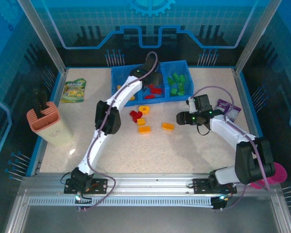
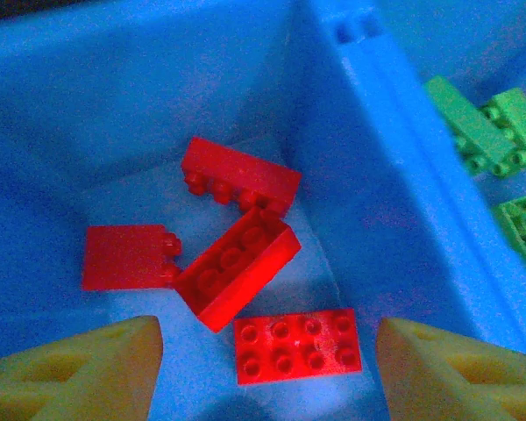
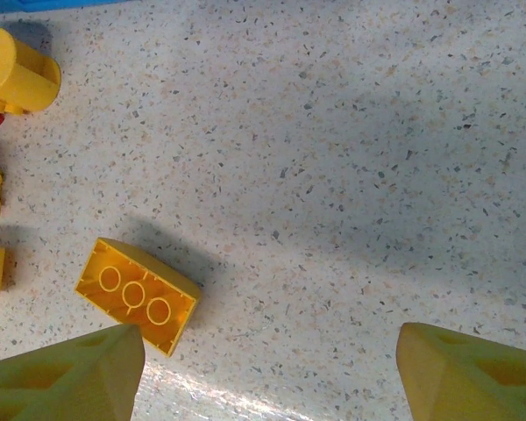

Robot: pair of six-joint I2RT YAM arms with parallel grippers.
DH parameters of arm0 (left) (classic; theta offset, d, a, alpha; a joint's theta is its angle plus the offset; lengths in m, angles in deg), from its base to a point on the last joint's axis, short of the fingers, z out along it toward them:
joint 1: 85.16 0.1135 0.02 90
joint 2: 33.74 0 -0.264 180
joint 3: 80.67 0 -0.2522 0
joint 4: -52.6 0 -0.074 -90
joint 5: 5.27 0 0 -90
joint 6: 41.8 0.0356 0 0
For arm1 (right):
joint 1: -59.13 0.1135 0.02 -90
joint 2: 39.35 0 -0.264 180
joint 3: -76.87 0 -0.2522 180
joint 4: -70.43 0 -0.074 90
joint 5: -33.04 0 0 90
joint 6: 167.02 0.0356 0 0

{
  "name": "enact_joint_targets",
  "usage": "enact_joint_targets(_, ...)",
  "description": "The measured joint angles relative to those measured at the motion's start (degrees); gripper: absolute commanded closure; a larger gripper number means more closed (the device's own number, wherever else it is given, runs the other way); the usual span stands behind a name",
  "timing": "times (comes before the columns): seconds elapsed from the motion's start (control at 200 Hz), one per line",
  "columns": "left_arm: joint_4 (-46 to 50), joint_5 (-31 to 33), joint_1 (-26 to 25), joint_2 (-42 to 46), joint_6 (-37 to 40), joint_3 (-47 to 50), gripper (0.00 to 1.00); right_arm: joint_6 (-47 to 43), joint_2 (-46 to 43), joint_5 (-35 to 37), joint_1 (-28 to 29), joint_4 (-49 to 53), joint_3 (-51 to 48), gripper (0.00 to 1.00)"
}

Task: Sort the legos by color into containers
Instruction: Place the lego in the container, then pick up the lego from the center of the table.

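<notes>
Top external view: the speckled table carries the blue tray at its far edge, its three compartments side by side. The left arm reaches over the tray's middle compartment. The right arm bends over the open table near the tray's right end. A salmon ribbed holder stands at the left edge, and a purple packet lies beside the right arm.

The left gripper hangs above the middle compartment, jaws apart with nothing between them. Below it lie four red legos, one tilted against its neighbours. The right gripper also stands open and empty above the table, with a yellow brick lying underside up just beside one finger.

In the right compartment lie green legos. Loose on the table before the tray are red bricks, a yellow ring and three orange bricks.
</notes>
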Motion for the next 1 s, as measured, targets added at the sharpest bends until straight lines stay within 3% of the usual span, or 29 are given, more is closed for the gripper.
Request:
enact_joint_targets(0.16,-0.74,-0.02,-2.75,14.34,7.06,14.34,0.27,-0.20,-0.04,0.79,0.00,0.28,0.02,0.23)
enact_joint_targets(0.355,-2.84,-2.89,-10.99,29.81,17.68,34.34,0.26,-0.22,-3.37,3.34,-0.68,1.25,-0.02,0.21)
enact_joint_targets(0.475,-5.18,-3.98,-15.02,33.99,26.32,48.28,0.26,-0.20,-9.51,4.26,-2.47,0.63,-0.87,0.17)
enact_joint_targets(0.635,-9.55,-8.24,-16.63,35.01,37.24,63.82,0.24,0.00,-18.49,4.96,-6.01,-1.53,-3.91,0.13)
enact_joint_targets(0.781,-14.14,-13.25,-16.57,39.04,44.41,71.17,0.23,0.07,-19.17,4.37,-7.93,-1.77,-4.17,0.13)
enact_joint_targets(1.001,-21.97,-17.75,-16.61,41.62,50.47,71.52,0.22,0.42,-18.34,2.27,-7.98,-1.75,-4.46,0.12)
